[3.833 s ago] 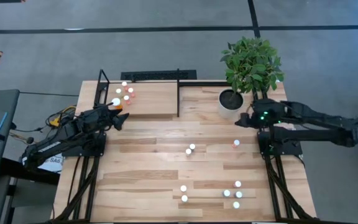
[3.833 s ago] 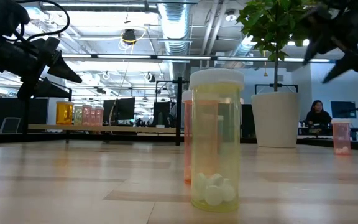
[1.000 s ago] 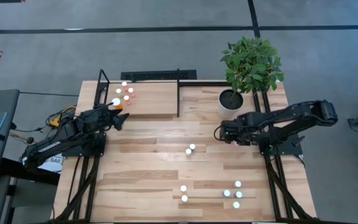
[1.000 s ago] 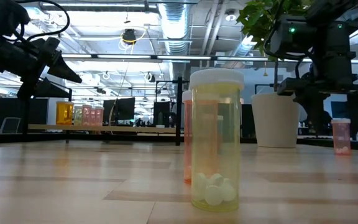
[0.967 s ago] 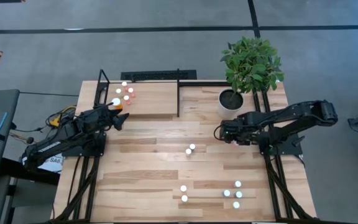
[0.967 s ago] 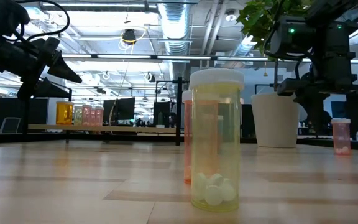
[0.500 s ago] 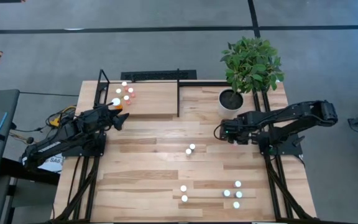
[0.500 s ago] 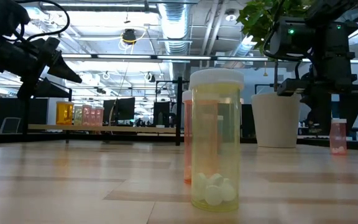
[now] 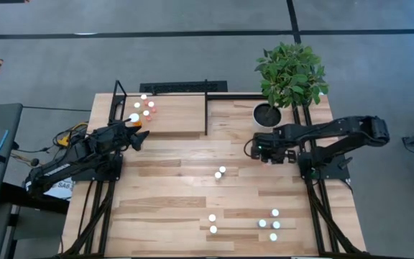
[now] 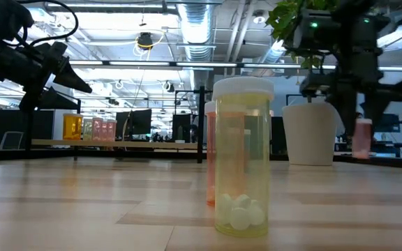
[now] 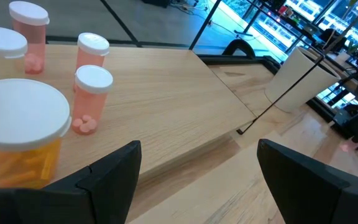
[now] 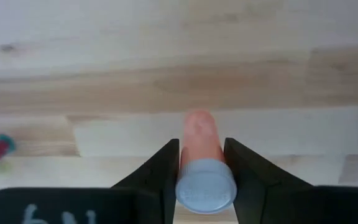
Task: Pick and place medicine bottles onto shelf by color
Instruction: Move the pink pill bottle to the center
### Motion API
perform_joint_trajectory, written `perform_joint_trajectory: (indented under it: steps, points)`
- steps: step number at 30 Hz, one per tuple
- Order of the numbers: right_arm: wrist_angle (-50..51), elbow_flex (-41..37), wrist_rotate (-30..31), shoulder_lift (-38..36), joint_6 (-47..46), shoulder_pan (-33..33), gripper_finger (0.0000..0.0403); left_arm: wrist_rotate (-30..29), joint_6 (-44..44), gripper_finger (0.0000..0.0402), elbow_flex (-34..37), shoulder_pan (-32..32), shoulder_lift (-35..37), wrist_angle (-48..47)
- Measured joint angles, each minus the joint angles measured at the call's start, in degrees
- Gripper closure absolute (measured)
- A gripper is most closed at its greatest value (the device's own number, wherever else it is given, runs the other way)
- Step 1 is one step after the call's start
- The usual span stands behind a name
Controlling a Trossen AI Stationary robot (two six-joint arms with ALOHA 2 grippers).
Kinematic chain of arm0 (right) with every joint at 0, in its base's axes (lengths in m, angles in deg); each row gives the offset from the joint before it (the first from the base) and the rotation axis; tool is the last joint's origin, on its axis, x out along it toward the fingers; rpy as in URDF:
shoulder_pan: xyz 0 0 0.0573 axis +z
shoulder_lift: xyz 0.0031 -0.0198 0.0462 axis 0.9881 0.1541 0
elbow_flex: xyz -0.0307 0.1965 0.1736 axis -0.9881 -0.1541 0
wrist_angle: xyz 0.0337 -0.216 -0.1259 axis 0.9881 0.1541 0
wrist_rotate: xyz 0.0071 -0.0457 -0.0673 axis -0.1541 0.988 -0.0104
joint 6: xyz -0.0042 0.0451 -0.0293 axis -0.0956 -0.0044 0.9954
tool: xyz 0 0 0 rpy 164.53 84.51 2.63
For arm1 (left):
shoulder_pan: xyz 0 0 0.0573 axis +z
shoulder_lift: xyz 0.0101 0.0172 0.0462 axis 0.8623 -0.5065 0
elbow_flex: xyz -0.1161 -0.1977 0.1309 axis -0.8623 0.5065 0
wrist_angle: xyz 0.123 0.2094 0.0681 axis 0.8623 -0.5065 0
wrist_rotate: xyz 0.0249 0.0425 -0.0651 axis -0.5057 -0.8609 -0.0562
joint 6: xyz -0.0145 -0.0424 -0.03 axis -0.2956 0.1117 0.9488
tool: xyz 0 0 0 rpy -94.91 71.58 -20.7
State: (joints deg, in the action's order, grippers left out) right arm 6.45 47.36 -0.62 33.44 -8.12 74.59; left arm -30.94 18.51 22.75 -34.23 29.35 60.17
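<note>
In the right wrist view my right gripper [image 12: 206, 177] is shut on a pink medicine bottle [image 12: 201, 134] with a white cap. It hangs over the table's right half [image 9: 262, 150], near the white plant pot [image 9: 267, 115]. My left gripper [image 9: 138, 137] stands open at the near left edge of the shelf [image 9: 178, 115], touching nothing. On the shelf stand three pink bottles [image 11: 92, 87], one yellow bottle and one larger orange bottle [image 11: 17, 137]. Several more bottles [image 9: 220, 173] stand upright on the table. My right gripper pinches the pink bottle's body just below its white cap [image 12: 199, 155] between its two fingers [image 12: 166, 168]. The fingers come from above, pointing down. The bottle hangs upright below them, lifted clear of the table [image 10: 362, 138].
A potted plant [image 9: 290, 72] stands at the table's far right, close behind my right gripper. A yellow bottle [image 10: 243, 157] stands right in front of the low camera. A group of bottles [image 9: 273, 223] stands near the table's near right corner, two more [image 9: 212, 223] at the near middle.
My right gripper has shut on the pink bottle, which stood on the table a second ago. It has risen with it and moved a little toward the table's left and far edge. The bottle is now lifted clear, still upright.
</note>
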Motion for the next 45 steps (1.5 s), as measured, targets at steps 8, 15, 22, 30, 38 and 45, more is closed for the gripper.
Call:
perform_joint_trajectory:
  steps: [8, 15, 22, 30, 38, 45]
  points:
    - [5.9, 13.08, 0.16, 9.22, 10.71, -4.28, 0.0267, -0.01, 0.01, 0.0093, 0.01, -0.01, 0.0, 0.0]
    - [11.33, 28.7, 0.19, 20.91, 21.87, -5.26, 0.0267, -0.01, -0.01, 0.0093, 0.01, -0.01, 0.0, 0.0]
    - [19.32, 44.99, 0.17, 32.49, 32.05, -5.13, 0.0268, -0.01, -0.01, 0.0093, 0.0, -0.02, 0.02, 0.02]
    - [25.17, 59.6, 1.56, 42.13, 37.9, -3.4, 0.0269, 0.01, -0.01, 0.0093, -0.01, 0.0, 0.02, 0.0]
    - [26.87, 70.93, 1.96, 48.89, 37.21, -1.75, 0.0269, 0.01, -0.01, 0.0093, -0.01, -0.02, 0.02, 0.0]
    - [27.13, 78.81, 2.29, 55.12, 32.19, -0.51, 0.0268, 0.04, 0.0, 0.0093, 0.01, 0.0, 0.0, 0.01]
